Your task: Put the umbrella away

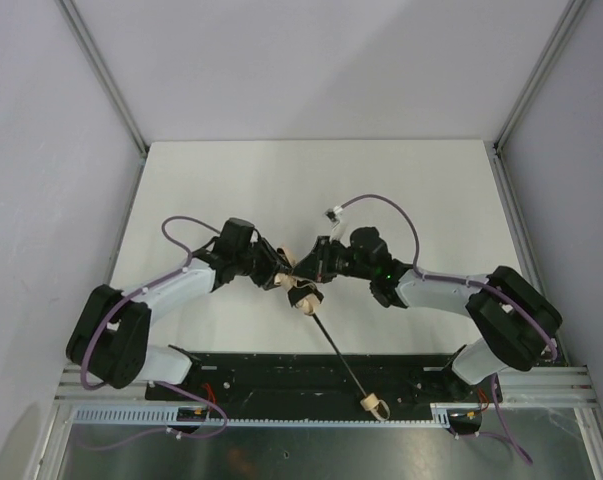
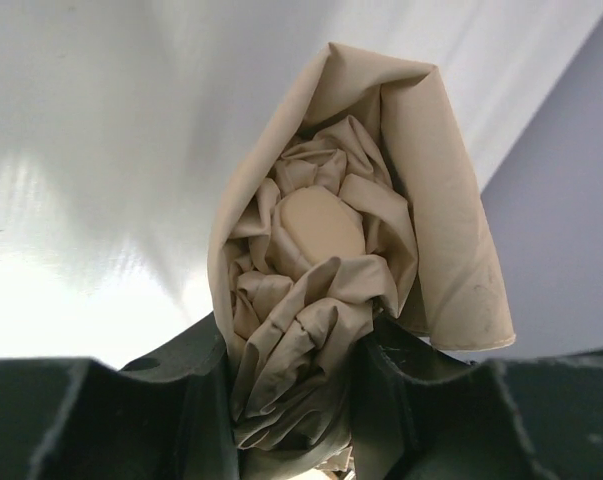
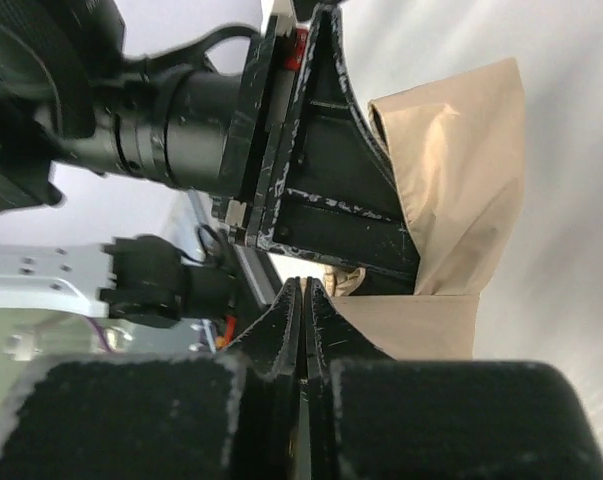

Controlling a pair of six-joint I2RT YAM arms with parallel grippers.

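Left end effector point(image 2: 291, 385) and right end effector point(image 3: 303, 310) clamp the umbrella point(image 2: 326, 235) canopy.

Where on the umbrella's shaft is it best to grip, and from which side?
Probably the shaft at its middle, from above, jaws across it: it lies bare and straight there, between the bundled canopy and the knob.

1. This is a robotics lab test cell, not a home. A bare white table point(image 1: 311, 180) is my whole workspace.
2. Plain pale walls point(image 1: 31, 150) close in the table's left, right and far sides.
3. Aluminium frame posts point(image 1: 100, 70) rise from the table's far corners.
4. Along the table's near edge, a black mounting plate point(image 1: 281, 375) carries my arm bases, beside a slotted cable duct point(image 1: 121, 413).
5. Purple cables point(image 1: 376, 196) loop above the table.
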